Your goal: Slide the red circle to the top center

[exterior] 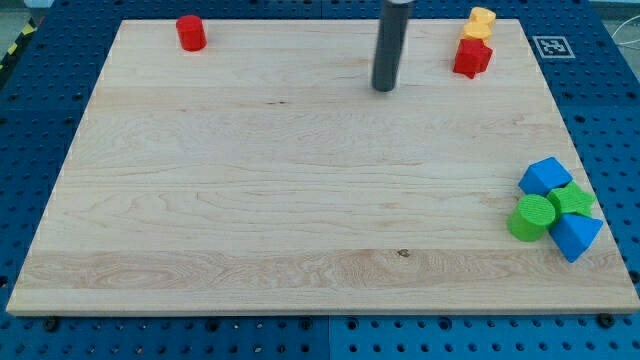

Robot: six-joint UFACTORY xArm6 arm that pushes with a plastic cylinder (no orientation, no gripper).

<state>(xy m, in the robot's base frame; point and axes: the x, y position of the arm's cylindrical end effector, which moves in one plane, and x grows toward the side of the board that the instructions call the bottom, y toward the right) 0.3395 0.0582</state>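
Note:
The red circle (191, 33) is a short red cylinder near the top left corner of the wooden board (300, 200). My tip (385, 88) is the lower end of a dark rod that comes down from the view's top, right of the board's centre. The tip stands far to the right of the red circle and slightly below it, touching no block.
A red star (472, 57) with a yellow block (480, 23) just above it sits at the top right. At the right edge lie a blue cube (545, 177), a green cylinder (532, 217), a green star (574, 200) and a blue triangle (575, 236), clustered together.

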